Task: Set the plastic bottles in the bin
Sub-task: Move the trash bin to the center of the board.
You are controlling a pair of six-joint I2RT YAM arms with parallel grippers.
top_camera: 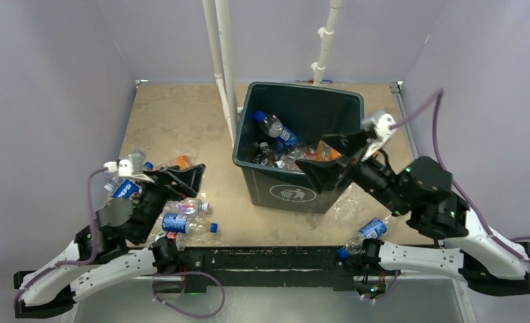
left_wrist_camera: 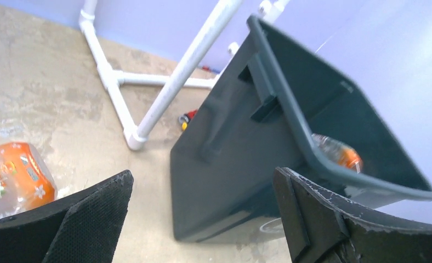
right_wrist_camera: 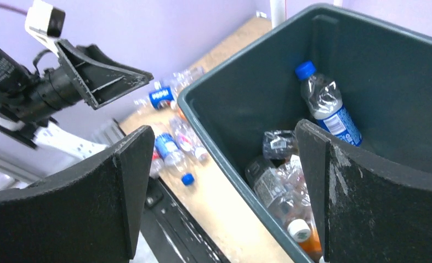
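Beige tabletop [top_camera: 175,114]; in bin [top_camera: 286,195], Pepsi bottle [top_camera: 279,131] aslant, cap [top_camera: 257,116] toward far-left corner.

Pale lavender walls [top_camera: 47,67] close in three sides of a beige, marble-patterned worktop [top_camera: 175,114]. White plastic pipes [top_camera: 226,60] rise from its far middle (the left wrist view shows them joined low down by tee fittings). The light is soft and even.

Tan stone-look table [top_camera: 175,114], purple walls [top_camera: 47,81] on 3 sides. White pipe frame [top_camera: 223,60] upright at back, w/ T-joint low on table. Small red-yellow item [left_wrist_camera: 187,117] near pipe, too blurred to ID.
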